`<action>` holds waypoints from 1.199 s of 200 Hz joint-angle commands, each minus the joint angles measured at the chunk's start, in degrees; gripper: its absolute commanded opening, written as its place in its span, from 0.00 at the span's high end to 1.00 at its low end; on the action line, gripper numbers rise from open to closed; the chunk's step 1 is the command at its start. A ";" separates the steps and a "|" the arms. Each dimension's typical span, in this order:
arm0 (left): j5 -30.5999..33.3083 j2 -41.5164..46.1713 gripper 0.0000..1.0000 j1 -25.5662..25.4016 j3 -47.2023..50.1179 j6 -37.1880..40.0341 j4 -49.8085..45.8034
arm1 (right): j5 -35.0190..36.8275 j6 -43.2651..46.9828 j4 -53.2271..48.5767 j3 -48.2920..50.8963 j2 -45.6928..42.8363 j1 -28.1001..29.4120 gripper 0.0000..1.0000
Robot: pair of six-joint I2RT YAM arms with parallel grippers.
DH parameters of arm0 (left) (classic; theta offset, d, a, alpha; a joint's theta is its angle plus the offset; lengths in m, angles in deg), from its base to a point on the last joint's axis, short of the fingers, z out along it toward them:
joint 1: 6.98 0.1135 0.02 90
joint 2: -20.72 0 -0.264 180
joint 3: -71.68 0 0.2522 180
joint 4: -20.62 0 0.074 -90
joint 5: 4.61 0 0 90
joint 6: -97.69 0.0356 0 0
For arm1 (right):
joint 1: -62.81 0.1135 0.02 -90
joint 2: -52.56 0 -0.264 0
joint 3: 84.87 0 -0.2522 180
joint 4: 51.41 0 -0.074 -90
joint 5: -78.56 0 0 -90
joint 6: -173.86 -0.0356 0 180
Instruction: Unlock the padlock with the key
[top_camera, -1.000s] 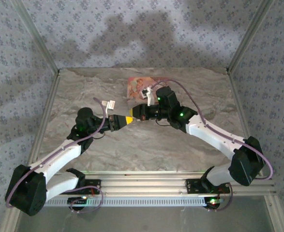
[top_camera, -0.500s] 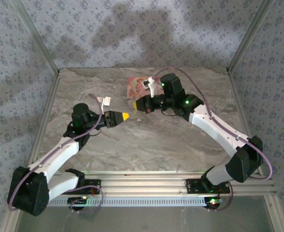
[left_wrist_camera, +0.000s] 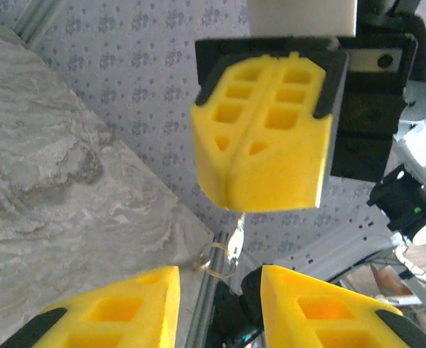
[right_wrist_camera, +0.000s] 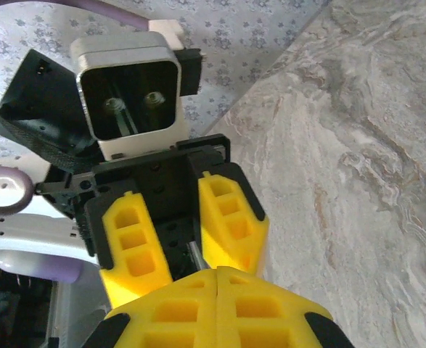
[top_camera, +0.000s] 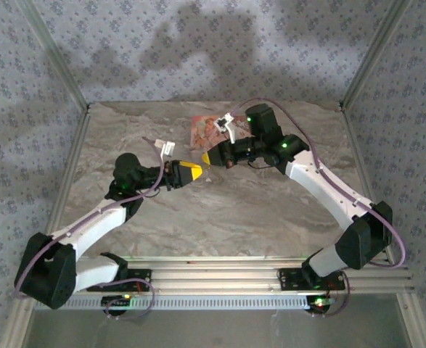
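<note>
Spreading across the scene, the marble table (top_camera: 271, 210) is carrying the left arm (top_camera: 96, 225) and the right arm (top_camera: 321, 188), both reaching in from the near edge and meeting tip to tip just near of the pink box (top_camera: 200, 130) on the far side. The right gripper (left_wrist_camera: 267, 196) is pressing its yellow fingers flat together on a thin metal piece with a small ring (left_wrist_camera: 214, 261), which I am taking for the key (left_wrist_camera: 234, 243); it is hanging above the table between the grippers. The left gripper (right_wrist_camera: 191, 261) is facing it with jaws standing apart and gripping nothing. I am unable to tell where the padlock is lying. The step in hand is looking like a handover of the key, and the next move is calling for the left jaws closing squarely on it before the right ones let go. The box is showing a printed picture without legible writing, and the white wrist camera mounts are too small to read for any writing.
</note>
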 commanded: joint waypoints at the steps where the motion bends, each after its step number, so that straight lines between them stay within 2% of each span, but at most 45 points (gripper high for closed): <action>1: 0.30 -0.86 0.67 -0.23 -0.74 -2.56 9.07 | -2.24 -0.21 1.90 0.67 -1.10 0.08 1.00; 31: -0.17 -1.88 0.68 -0.79 -0.57 -4.37 12.40 | -2.23 -0.60 2.42 1.23 -1.48 0.11 1.00; 84: 0.36 -2.05 0.71 -2.50 -0.66 -2.39 9.96 | -1.01 -1.09 3.60 2.02 -2.41 0.15 1.00; 120: 0.76 -2.40 0.77 -2.55 -0.47 -2.43 10.03 | -0.38 -1.52 4.30 2.27 -2.77 0.11 1.00; 185: 1.06 -3.09 0.72 -2.59 -0.61 -2.75 10.42 | -0.55 -1.88 5.17 2.75 -2.77 0.43 1.00; 216: 0.88 -3.10 0.83 -2.69 -0.92 -3.09 10.65 | -0.47 -2.06 5.46 2.87 -2.64 0.52 1.00; 240: 0.86 -3.10 0.81 -2.78 -0.92 -3.16 10.45 | -0.20 -2.12 5.76 2.88 -2.68 0.52 1.00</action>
